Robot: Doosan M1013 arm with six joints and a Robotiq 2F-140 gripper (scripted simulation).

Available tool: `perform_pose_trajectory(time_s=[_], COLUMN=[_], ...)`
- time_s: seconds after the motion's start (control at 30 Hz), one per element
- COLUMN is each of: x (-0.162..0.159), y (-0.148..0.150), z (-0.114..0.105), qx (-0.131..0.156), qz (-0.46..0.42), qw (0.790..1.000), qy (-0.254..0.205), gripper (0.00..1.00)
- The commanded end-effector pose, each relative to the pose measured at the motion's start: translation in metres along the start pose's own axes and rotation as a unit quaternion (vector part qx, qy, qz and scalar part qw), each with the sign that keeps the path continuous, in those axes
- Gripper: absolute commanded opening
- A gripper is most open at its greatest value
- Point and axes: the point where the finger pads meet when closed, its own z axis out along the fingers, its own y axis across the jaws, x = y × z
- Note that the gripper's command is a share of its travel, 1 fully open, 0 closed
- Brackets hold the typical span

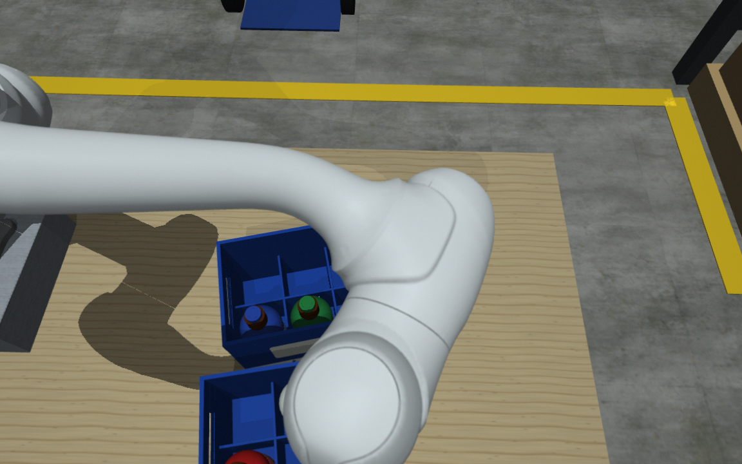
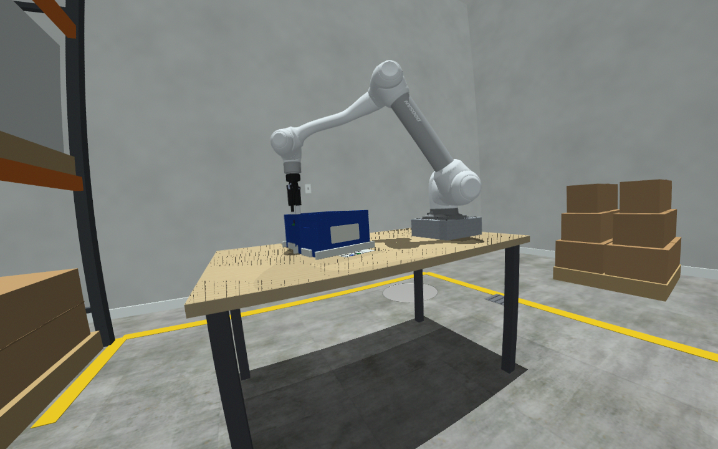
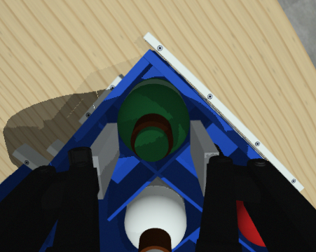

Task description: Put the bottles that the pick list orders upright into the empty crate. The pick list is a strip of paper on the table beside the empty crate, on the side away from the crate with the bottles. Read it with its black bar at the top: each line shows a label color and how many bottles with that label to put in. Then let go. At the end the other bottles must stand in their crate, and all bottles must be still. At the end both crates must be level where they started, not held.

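Two blue crates stand close together on the wooden table (image 1: 506, 346): a far crate (image 1: 229, 299) and a near crate (image 1: 212, 415). The top view shows three upright bottles. A blue bottle (image 1: 256, 317) and a green bottle (image 1: 308, 309) stand side by side in the far crate, and one red bottle (image 1: 247, 458) stands in the near crate. The wrist view also shows three: a corner green bottle (image 3: 153, 117), a white bottle (image 3: 154, 220) in the adjoining cell, and a red one (image 3: 249, 229), mostly hidden. The gripper (image 3: 154, 154) hangs above them, jaws partly apart, holding nothing.
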Motion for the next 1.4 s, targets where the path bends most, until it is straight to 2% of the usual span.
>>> perform_pose_trajectory(time_s=[0.0,0.3,0.67,0.7,1.37], x=[0.0,0.0,0.0,0.0,0.0], y=[0.0,0.0,0.0,0.0,0.0], z=[0.003,0.014,0.014,0.012,0.012], qx=[0.0,0.0,0.0,0.0,0.0], qz=[0.0,0.0,0.0,0.0,0.0], qw=[1.0,1.0,1.0,1.0,1.0], qy=[0.0,0.0,0.0,0.0,0.0], gripper=[0.38,0.38,0.38,0.0,0.0])
